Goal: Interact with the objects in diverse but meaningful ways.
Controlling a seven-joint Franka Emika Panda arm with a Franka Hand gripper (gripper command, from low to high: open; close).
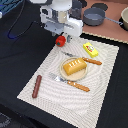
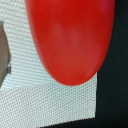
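Note:
My gripper (image 1: 61, 38) hangs over the far corner of the woven placemat (image 1: 47, 67) and is open over the red round tomato (image 1: 60, 41), which sits at or just above the mat. In the wrist view the tomato (image 2: 70, 35) fills most of the picture over the mat's corner. The dark brown sausage (image 1: 37, 86) lies at the mat's near corner on the exterior view's left. The yellow block with red marks (image 1: 90, 48) lies at the mat's far right. The scored bread loaf (image 1: 74, 65) rests on the tan plate (image 1: 64, 73) mid-mat.
An orange-handled knife (image 1: 92, 61) lies behind the plate and an orange-handled fork (image 1: 71, 83) in front of it. A grey pot (image 1: 93, 16) and another pot (image 1: 124, 19) stand on the wooden board at the back right. Dark cloth surrounds the mat.

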